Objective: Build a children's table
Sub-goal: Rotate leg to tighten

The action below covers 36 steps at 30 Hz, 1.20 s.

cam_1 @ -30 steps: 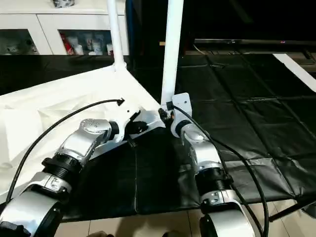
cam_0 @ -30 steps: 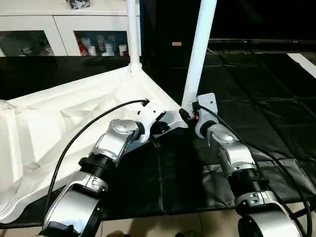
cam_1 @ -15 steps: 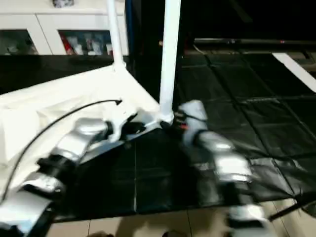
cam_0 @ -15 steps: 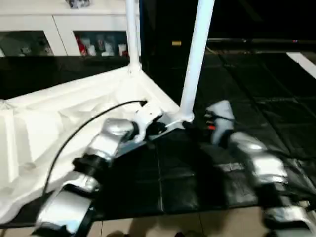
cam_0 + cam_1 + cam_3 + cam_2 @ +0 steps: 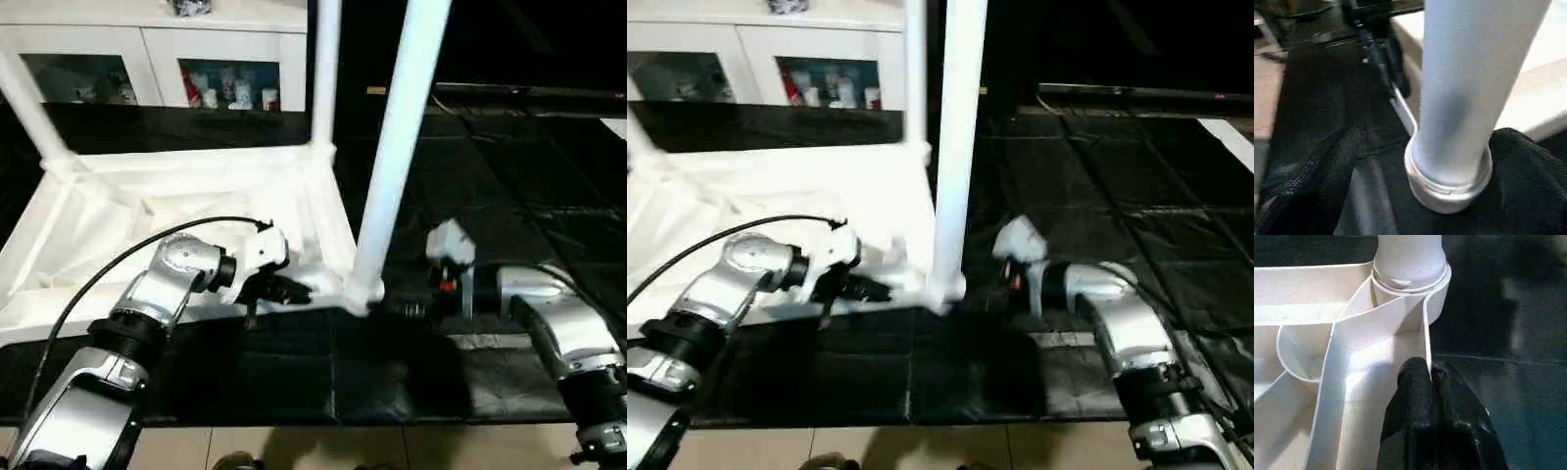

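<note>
From the head camera, the children's table (image 5: pixel 186 211) lies upside down on black mats (image 5: pixel 509 166), its ribbed underside up, with a near leg (image 5: pixel 397 157) standing in the corner socket closest to the robot, a far leg (image 5: pixel 324 73) in the corner behind it, and a third leg (image 5: pixel 29 113) rising at the far left corner. Behind stands a white cabinet (image 5: pixel 157 64) whose glass doors show small items on its shelves, too small to make out. The left pincer (image 5: pixel 284 291) sits at the top's near rim, just left of the near leg. In the left wrist view that pincer (image 5: pixel 1429 374) is clenched on the thin rim wall beside the socket. In the right wrist view the right pincer (image 5: pixel 1449 156) stands released, its fingers (image 5: pixel 1312 181) spread on either side of the leg's base without clasping it.
</note>
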Available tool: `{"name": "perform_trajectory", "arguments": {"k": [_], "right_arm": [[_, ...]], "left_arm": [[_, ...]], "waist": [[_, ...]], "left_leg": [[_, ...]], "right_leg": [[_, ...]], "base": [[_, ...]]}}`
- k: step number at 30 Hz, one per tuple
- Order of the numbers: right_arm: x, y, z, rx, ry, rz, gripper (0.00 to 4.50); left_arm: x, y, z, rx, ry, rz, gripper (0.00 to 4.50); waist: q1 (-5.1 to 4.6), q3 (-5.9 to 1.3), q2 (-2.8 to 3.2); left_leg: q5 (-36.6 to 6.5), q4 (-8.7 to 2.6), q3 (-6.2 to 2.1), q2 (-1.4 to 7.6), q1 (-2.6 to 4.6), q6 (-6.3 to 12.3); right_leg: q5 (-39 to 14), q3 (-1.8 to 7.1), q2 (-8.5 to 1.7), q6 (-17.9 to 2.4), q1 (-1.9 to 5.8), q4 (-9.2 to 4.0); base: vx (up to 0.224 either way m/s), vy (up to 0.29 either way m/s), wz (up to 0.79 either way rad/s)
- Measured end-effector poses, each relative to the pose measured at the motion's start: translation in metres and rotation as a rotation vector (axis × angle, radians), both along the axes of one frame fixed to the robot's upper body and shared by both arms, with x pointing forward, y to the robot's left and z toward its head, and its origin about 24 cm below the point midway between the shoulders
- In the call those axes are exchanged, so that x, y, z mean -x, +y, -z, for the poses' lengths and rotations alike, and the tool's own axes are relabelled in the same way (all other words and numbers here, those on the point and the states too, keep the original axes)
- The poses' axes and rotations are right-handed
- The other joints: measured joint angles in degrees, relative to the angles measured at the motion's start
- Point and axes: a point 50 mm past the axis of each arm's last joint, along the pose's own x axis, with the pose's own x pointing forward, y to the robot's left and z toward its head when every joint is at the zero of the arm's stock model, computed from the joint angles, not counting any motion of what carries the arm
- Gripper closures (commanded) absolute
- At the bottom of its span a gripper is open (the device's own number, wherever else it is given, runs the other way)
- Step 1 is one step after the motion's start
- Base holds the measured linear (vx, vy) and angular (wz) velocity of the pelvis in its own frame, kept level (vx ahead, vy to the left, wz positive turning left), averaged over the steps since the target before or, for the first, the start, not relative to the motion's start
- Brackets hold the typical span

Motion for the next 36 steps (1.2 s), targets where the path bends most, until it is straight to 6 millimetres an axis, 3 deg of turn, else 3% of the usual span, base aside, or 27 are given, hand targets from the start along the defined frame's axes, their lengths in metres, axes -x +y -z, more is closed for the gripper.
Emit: {"name": "perform_trajectory", "arguments": {"k": [3, 4, 7, 28, 33, 36], "right_arm": [[0.002, 0.001, 0.0, 0.0, 0.018, -0.051, 0.09], [0.003, 0.003, 0.0, 0.001, 0.025, -0.074, 0.42], [0.004, 0.004, 0.0, 0.003, 0.047, -0.12, 0.45], [0.008, 0.005, 0.0, -0.026, 0.095, -0.178, 2.34], [0.01, 0.006, 0.002, -0.028, 0.089, -0.162, 2.44], [0.004, 0.009, 0.004, -0.025, 0.055, -0.064, 2.46]], "left_arm": [[0.004, -0.001, 0.0, -0.002, 0.01, 0.049, 4.5], [0.005, -0.001, 0.0, -0.001, 0.017, 0.065, 4.5], [0.008, -0.003, 0.0, -0.002, 0.032, 0.109, 4.5], [0.013, -0.007, -0.001, -0.018, 0.043, 0.18, 4.5], [0.014, -0.008, 0.0, -0.014, 0.048, 0.174, 4.5], [0.009, -0.008, 0.001, -0.002, 0.036, 0.086, 4.5]], "waist": [[0.46, 0.0, 0.0], [0.5, 0.0, 0.0], [0.62, 0.0, 0.0], [0.59, 0.0, -0.01], [0.54, 0.0, 0.0], [0.29, 0.0, 0.0]], "left_leg": [[0.0, 0.04, 0.0, 0.01, 0.01, 0.0], [0.0, 0.05, 0.0, 0.01, 0.01, 0.0], [0.0, 0.07, 0.0, 0.0, 0.0, 0.0], [0.0, 0.07, 0.0, 0.01, 0.0, 0.0], [0.0, 0.08, 0.0, 0.01, 0.02, 0.0], [0.0, 0.09, 0.0, 0.02, 0.11, -0.01]], "right_leg": [[0.0, 0.0, -0.01, 0.0, 0.02, 0.02], [0.0, 0.0, -0.01, 0.0, 0.03, 0.03], [0.0, 0.0, -0.02, 0.0, 0.05, 0.02], [0.0, -0.01, -0.01, 0.0, 0.05, 0.03], [0.0, -0.01, -0.01, 0.1, 0.06, 0.03], [-0.1, 0.0, 0.0, 0.2, 0.09, 0.09]], "base": [[0.0, 0.0, 0.0], [0.0, 0.0, 0.0], [0.0, 0.0, 0.0], [0.0, 0.0, 0.0], [0.0, 0.0, 0.0], [0.0, 0.0, 0.0]]}}
